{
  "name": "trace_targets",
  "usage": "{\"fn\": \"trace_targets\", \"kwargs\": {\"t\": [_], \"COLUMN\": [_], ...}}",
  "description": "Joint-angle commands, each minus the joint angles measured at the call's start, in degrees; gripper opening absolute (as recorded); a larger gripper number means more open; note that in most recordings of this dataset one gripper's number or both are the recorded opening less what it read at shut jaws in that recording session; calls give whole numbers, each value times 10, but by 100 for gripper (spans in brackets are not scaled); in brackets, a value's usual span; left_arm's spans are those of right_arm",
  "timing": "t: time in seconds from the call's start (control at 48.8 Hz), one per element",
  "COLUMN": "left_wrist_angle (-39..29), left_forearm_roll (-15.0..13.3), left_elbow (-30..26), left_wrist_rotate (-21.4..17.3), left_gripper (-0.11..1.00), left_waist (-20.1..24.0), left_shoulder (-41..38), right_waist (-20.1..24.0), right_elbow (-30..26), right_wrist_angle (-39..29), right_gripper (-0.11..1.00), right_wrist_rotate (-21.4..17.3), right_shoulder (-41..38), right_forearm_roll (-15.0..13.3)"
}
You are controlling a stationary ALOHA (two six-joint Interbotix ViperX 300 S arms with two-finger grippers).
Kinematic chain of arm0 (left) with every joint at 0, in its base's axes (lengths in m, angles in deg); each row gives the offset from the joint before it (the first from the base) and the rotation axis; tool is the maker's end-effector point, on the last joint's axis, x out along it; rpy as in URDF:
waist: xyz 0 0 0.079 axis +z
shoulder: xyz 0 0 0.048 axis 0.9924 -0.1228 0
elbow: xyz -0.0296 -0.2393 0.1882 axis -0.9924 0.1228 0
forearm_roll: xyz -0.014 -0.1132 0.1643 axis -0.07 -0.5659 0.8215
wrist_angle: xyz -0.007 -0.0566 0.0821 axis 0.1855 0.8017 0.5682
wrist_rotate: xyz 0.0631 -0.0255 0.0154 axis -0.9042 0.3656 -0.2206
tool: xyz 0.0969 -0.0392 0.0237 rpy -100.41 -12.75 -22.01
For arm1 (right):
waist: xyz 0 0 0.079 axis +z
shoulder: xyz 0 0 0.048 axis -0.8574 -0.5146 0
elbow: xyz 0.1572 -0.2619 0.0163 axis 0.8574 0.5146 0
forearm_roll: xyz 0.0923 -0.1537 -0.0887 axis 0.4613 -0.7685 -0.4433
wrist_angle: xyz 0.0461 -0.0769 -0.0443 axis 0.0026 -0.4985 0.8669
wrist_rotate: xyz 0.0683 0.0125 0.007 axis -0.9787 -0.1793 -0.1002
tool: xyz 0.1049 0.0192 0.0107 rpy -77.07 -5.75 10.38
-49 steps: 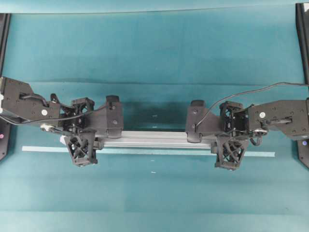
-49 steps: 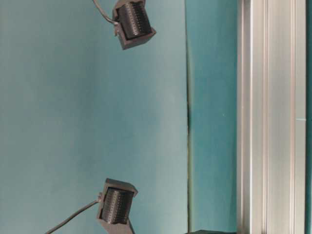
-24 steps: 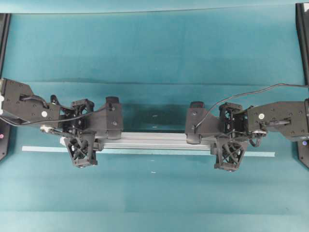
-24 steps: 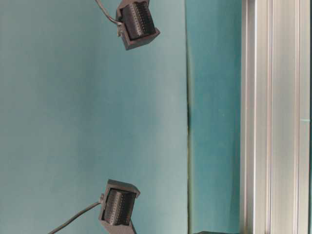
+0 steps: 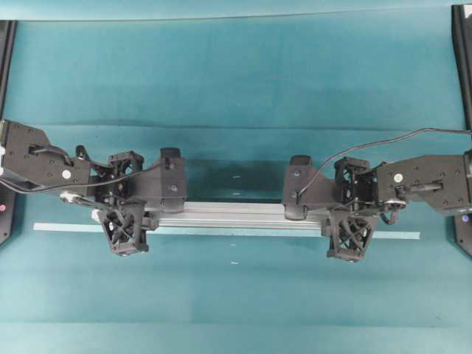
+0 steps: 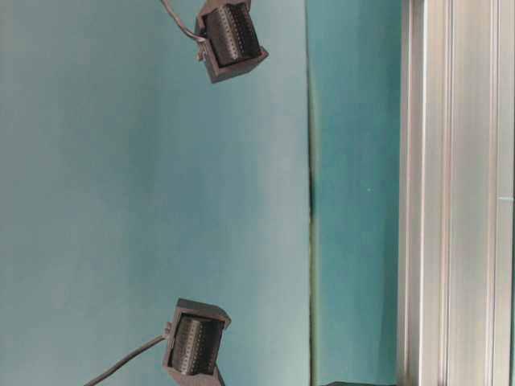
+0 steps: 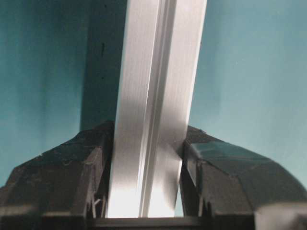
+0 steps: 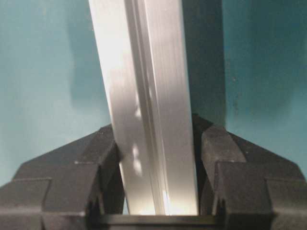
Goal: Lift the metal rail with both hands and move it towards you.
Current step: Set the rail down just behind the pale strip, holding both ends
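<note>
The metal rail [image 5: 236, 214] is a long silver grooved bar lying left to right across the teal table. My left gripper [image 5: 125, 210] is shut on it near its left end, and my right gripper [image 5: 352, 214] is shut on it near its right end. In the left wrist view the rail [image 7: 153, 96] runs up between the black fingers [image 7: 67, 172] of the left gripper [image 7: 148, 143]. In the right wrist view the rail [image 8: 139, 62] is clamped in the right gripper [image 8: 156, 139]. A wide dark shadow lies beside the rail. The table-level view shows the rail [image 6: 455, 193] close at the right edge.
A thin pale tape strip [image 5: 221, 231] lies on the cloth just in front of the rail and reaches past both its ends. Black frame posts [image 5: 461, 59] stand at the far side edges. Two black camera boxes [image 6: 232, 36] [image 6: 193, 342] hang in the table-level view.
In the table-level view the rail has shifted a little to the right and looks slightly larger. Both grippers have hardly moved, and they still hold the rail.
</note>
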Motion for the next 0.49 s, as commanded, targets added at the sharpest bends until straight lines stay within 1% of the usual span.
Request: {"fn": "trace_targets", "kwargs": {"t": [0.0,0.164,0.471], "left_wrist_angle": [18,49,51], "left_forearm_roll": [-3,-3,-3], "left_elbow": [1,8,9], "left_wrist_rotate": [22,24,23], "left_gripper": [31,31,31], "left_waist": [5,4,2], "left_shoulder": [1,1,2], "right_waist": [1,-3,-4], "right_elbow": [-4,-2,-2], "right_wrist_angle": [7,6,3], "right_gripper": [41,41,41], "right_wrist_rotate": [-5,-7,-6], "right_shoulder": [-2,-2,-2], "right_forearm_roll": [4,4,4]}}
